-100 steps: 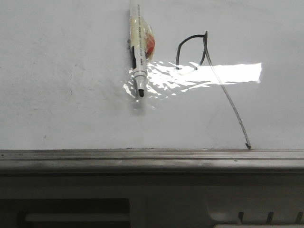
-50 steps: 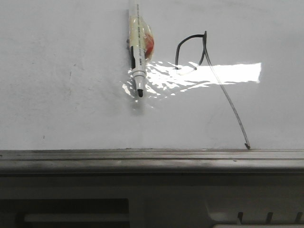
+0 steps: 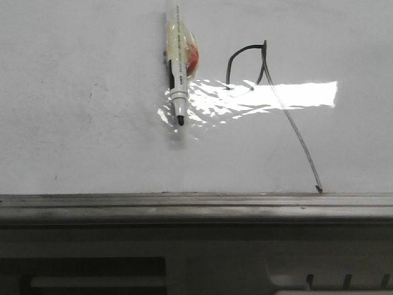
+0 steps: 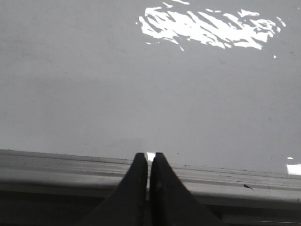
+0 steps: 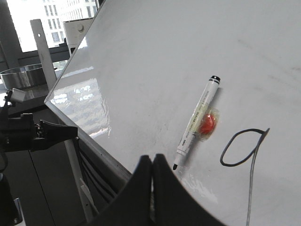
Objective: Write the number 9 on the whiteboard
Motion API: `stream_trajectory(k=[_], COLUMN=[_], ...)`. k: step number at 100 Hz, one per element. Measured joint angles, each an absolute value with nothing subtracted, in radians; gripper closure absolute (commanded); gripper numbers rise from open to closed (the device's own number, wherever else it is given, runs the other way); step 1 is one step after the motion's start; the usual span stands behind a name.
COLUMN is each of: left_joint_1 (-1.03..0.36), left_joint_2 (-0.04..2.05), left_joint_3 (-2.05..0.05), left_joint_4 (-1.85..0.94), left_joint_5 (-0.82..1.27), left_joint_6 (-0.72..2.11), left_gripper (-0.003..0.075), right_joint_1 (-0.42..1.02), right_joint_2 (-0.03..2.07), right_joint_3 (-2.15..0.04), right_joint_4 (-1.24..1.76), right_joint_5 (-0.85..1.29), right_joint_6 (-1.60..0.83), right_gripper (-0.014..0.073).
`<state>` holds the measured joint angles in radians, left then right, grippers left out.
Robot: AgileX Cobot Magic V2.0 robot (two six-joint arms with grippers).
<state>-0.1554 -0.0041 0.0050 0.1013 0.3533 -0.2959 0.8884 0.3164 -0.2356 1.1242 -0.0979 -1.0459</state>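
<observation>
The whiteboard fills the front view. The number 9 is drawn on it in thin black line, a small open loop with a long slanted grey tail running down to the rail. It also shows in the right wrist view. A white marker pen lies on the board left of the loop, tip down, uncapped, with a red-orange lump taped to it. It shows in the right wrist view too. My left gripper is shut and empty over the rail. My right gripper is shut and empty, short of the pen's tip.
A grey metal rail runs along the board's lower edge, also in the left wrist view. A bright window glare lies across the board. In the right wrist view a metal bowl and a white post stand beyond the board's edge.
The view of the board has shifted very slightly; the pen and the drawn line stay where they were on the board.
</observation>
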Motion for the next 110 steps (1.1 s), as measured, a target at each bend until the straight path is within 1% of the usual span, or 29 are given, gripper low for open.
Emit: stream_trajectory(k=[7,14,17,24,29,39,53,64,76,93,110], left_joint_1=[-0.155,-0.155,-0.155,-0.155,-0.155,-0.155,-0.155,-0.155,-0.155,-0.155,-0.155], left_joint_2=[-0.004,-0.004,-0.004,-0.004,-0.004,-0.004,-0.004,-0.004,-0.004,-0.004,-0.004], left_joint_3=[0.005,0.005,0.005,0.005,0.005,0.005,0.005,0.005,0.005,0.005,0.005], left_joint_4=[0.101,0.101,0.101,0.101,0.101,0.101,0.101,0.101,0.101,0.099,0.099], left_joint_5=[0.353,0.353,0.353,0.353,0.353,0.353,0.353,0.353,0.353,0.353,0.353], left_joint_6=[-0.296,-0.296,-0.296,-0.296,-0.296,-0.296,-0.296,-0.296,-0.296,-0.296,-0.296], left_gripper=[0.0741,0.0741,0.0741,0.074,0.074,0.0741,0.074,0.0741,0.0741,0.0741,0.0741], right_joint_1=[0.888,0.883,0.875,0.83,0.775,0.607,0.37,0.219,0.122,0.09,0.09], right_joint_2=[0.316,0.316,0.316,0.316,0.316,0.316,0.308,0.27,0.185,0.03,-0.009], right_joint_3=[-0.214,-0.167,-0.138,-0.076,-0.034,0.011,0.011,0.011,0.011,0.011,0.009], right_joint_4=[1.06,0.896,0.824,0.647,0.507,0.281,0.034,-0.062,-0.091,-0.099,-0.101], right_joint_5=[-0.117,-0.159,-0.176,-0.2,-0.201,-0.178,-0.1,-0.021,0.089,0.319,0.33], right_joint_6=[-1.046,-1.006,-0.956,-0.754,-0.565,-0.291,-0.072,-0.022,-0.011,-0.009,-0.009], right_gripper=[0.0663,0.0663,0.0663,0.0663,0.0663,0.0663,0.0663,0.0663,0.0663,0.0663,0.0663])
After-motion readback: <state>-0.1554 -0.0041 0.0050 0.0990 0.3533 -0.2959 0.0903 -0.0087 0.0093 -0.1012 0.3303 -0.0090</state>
